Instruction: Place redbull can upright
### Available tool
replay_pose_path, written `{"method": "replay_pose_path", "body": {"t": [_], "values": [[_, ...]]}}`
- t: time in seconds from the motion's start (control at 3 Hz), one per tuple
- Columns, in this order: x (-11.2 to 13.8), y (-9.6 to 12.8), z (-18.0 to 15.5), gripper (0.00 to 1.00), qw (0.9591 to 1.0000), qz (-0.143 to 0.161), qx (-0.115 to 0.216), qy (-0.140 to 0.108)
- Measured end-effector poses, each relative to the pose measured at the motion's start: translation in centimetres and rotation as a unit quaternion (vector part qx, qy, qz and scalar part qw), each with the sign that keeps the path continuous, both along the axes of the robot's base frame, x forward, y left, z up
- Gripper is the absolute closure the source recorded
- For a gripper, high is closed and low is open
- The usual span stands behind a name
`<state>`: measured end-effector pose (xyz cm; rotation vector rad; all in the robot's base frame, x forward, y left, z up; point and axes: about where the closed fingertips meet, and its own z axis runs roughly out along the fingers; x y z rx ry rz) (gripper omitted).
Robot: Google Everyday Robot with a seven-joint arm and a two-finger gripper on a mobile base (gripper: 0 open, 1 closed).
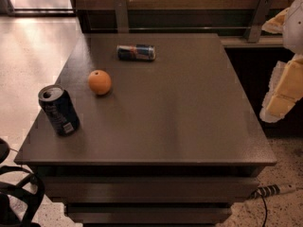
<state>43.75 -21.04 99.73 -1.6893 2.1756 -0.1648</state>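
Up-right of the orange [100, 82], redbull can [136, 52] lies on its side, upper centre of tabletop [189, 117]. Tool [284, 91] at right edge, well apart, state can't tell. I'd grasp across the body, rotate vertical before setdown.

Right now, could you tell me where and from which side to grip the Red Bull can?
Probably across the middle of the redbull can, from above: it lies on its side, ends pointing left and right, so its flanks face front and back. The gripper hangs right of the table.
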Motion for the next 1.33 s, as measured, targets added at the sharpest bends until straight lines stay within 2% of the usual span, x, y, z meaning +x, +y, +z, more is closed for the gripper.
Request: {"method": "replay_pose_path", "body": {"t": [0.33, 0.67, 1.0, 1.33], "values": [[0.0, 0.0, 0.0, 0.00, 1.0000, 0.000, 0.000, 0.000], [1.7, 0.6, 0.4, 0.00, 0.9999, 0.010, 0.004, -0.005], [7.1, 3.8, 0.2, 0.00, 0.9994, 0.024, -0.008, -0.023], [11.0, 5.8, 0.2, 0.00, 0.9987, 0.033, -0.015, -0.036]]}}
